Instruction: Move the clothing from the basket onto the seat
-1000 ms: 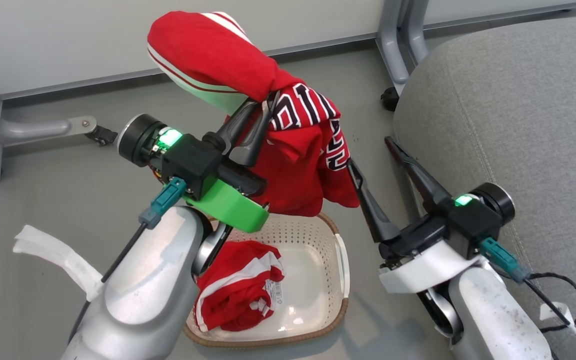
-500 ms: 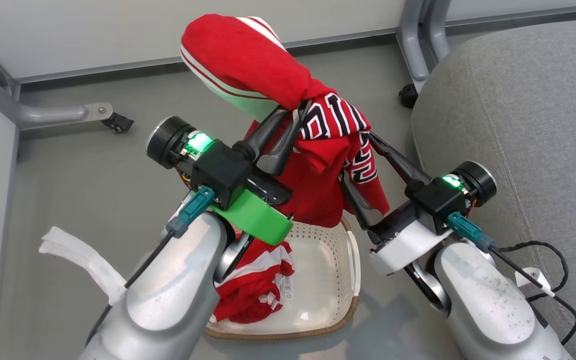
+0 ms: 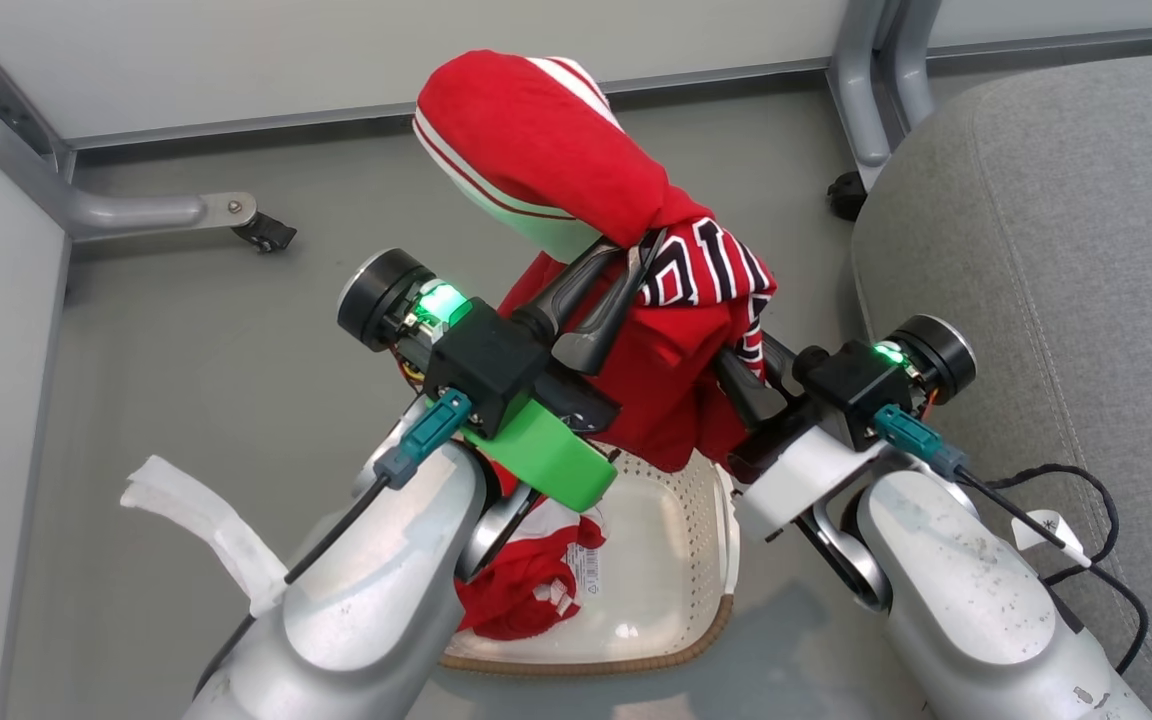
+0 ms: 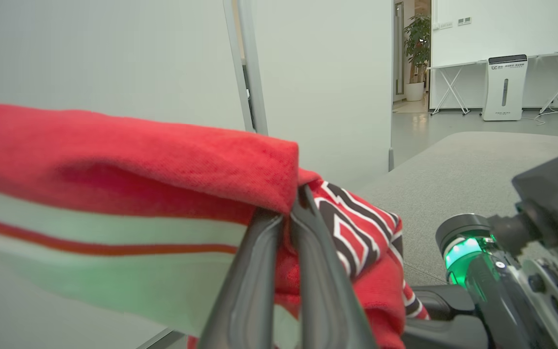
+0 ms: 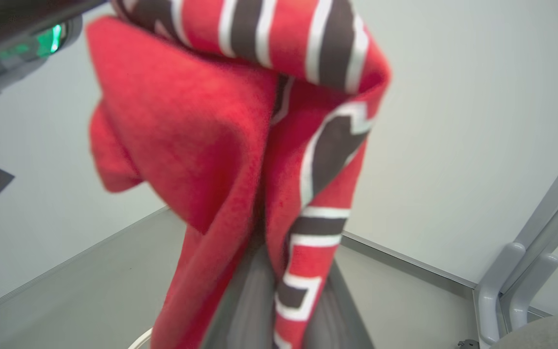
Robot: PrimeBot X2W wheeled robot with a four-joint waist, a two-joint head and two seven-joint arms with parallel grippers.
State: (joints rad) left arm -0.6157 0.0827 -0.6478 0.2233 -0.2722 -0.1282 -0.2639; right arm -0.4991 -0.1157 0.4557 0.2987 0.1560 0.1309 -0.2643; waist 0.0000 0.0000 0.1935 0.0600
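The red jersey with black-and-white lettering hangs in the air above the basket. My left gripper is shut on its gathered middle, and the fingers meet under the fold. My right gripper is shut on the jersey's hanging right edge, its tips buried in the cloth. The red shorts with white trim lie crumpled in the cream basket, partly behind my left arm. The grey seat stands to the right, close behind my right wrist.
Grey metal frame legs on black casters stand along the white wall panels at the back. A white strip hangs from my left arm above the grey floor at left. A black cable trails over the seat's front edge.
My right gripper has swung left to the jersey's hanging edge and shut on it. The left gripper keeps its hold. The camera has shifted, so the whole scene sits further right.
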